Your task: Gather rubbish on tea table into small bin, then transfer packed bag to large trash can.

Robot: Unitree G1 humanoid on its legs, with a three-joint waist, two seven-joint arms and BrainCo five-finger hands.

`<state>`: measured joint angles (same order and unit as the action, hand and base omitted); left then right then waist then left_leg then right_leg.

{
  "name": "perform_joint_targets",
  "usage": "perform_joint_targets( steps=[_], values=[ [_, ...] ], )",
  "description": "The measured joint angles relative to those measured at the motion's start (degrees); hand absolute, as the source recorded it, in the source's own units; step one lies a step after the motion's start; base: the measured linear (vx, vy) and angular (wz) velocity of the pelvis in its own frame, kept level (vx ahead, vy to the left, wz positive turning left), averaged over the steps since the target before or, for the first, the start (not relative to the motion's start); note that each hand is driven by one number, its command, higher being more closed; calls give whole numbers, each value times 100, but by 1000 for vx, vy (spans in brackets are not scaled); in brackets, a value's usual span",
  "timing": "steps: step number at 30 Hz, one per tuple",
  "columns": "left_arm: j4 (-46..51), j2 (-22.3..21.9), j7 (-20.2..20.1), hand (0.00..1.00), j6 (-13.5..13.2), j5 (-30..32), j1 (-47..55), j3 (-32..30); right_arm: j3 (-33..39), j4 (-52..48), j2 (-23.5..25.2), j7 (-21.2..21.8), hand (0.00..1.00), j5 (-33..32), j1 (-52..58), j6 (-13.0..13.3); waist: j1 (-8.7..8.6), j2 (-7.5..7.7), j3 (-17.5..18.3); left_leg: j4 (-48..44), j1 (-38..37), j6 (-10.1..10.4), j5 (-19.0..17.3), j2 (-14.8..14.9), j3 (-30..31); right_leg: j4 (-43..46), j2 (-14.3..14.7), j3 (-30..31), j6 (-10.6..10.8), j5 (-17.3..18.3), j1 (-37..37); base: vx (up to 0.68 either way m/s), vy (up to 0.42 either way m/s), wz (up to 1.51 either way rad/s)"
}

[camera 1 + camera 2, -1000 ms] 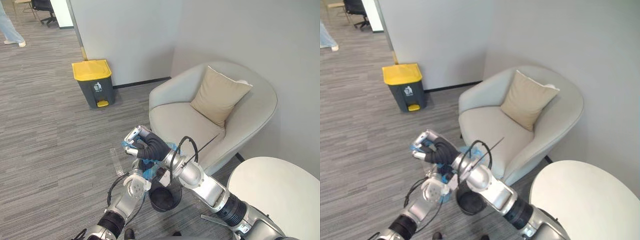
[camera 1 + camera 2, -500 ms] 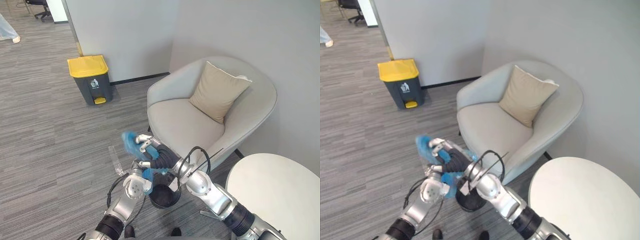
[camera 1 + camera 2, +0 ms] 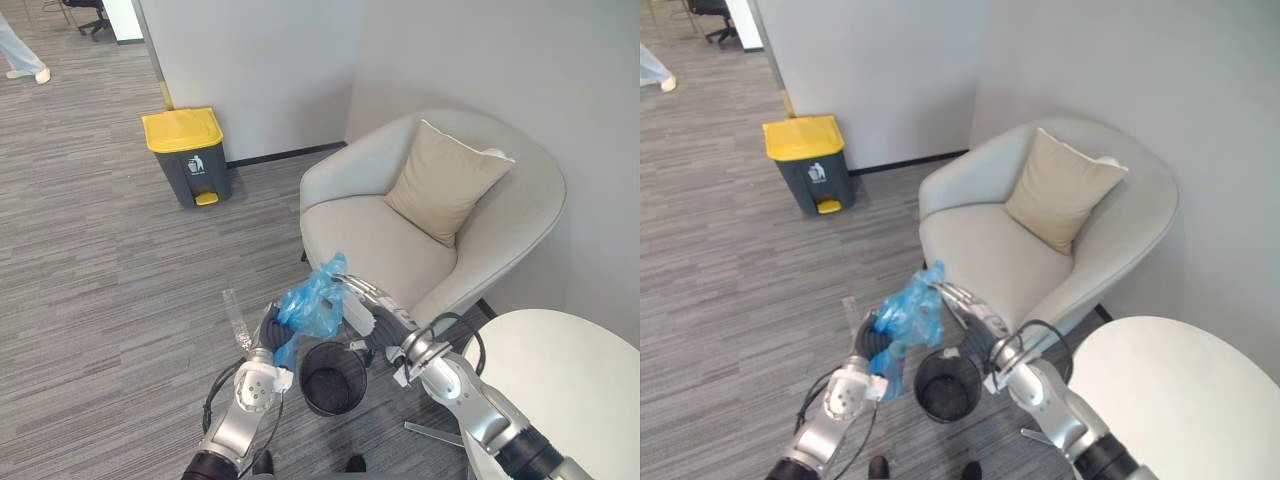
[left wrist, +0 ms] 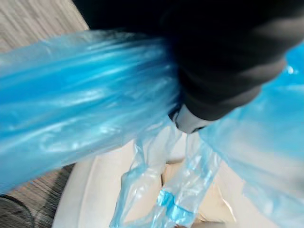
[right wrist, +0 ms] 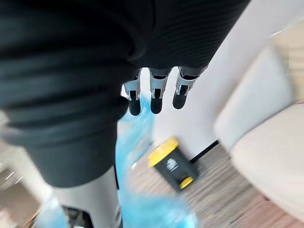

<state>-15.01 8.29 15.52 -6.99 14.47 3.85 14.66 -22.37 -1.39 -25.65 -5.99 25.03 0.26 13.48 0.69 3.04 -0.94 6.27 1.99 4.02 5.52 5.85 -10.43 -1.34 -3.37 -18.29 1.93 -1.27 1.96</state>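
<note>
The blue bag (image 3: 312, 305) hangs bunched just above the small black bin (image 3: 345, 350), whose dark inside is hard to read. The yellow-lidded can (image 3: 190, 160) stands well apart by the wall, lid shut. The left hand (image 3: 268, 328) sits under the bag. Its wrist view has the dark fingers closed around the blue film. The right hand (image 3: 365, 300) meets the bag's other side. Its wrist view shows 3 fingers (image 5: 152, 97) straight, with the can beyond them.
</note>
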Motion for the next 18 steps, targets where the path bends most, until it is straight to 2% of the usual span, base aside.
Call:
perform_joint_targets(
  steps=[2, 4, 5, 7, 9, 18],
  values=[
    [-1, 1, -1, 100, 0, 0, 32, -20, 136, 0, 90, -37, 0, 0, 87, -2, -16, -10, -6, -22, -2, 0, 0, -1, 0, 1, 1, -1, -22, -14, -2, 35, 5, 1],
    [-84, -62, -25, 100, -65, -15, 132, -196, 611, 36, 573, -96, 0, -22, 443, 0, -13, -31, -15, -30, -13, 6, -1, -38, 13, 4, 24, -21, -30, -11, -15, 46, 8, 2],
    [-266, -138, -92, 100, -113, -150, 265, -466, 1004, 196, 1053, -119, 0, -157, 649, -23, -26, -64, -17, -30, -14, 7, -3, -43, 10, 2, 22, -19, -30, -10, -12, 41, 9, 0],
    [-635, -130, -129, 100, -95, -356, 402, -744, 1426, 673, 1492, -139, 0, -399, 754, -136, -78, -92, -23, -30, -14, 9, -5, -50, 6, 2, 16, -11, -30, -10, -6, 19, 6, -2],
    [-951, -107, -229, 100, -14, -570, 498, -924, 1657, 1275, 1588, -116, 0, -691, 799, -298, -70, -96, -26, -30, -17, 10, -6, -55, 5, 2, 11, -11, -30, -10, -9, 0, 0, 0],
    [-2451, -135, -470, 100, 125, -1023, 586, -1475, 2321, 3706, 2030, 43, 0, -1654, 662, -570, -34, -180, -44, -28, -217, 43, -64, -55, -104, -49, 10, 75, -1, 9, -145, 0, 5, -4]
  ],
)
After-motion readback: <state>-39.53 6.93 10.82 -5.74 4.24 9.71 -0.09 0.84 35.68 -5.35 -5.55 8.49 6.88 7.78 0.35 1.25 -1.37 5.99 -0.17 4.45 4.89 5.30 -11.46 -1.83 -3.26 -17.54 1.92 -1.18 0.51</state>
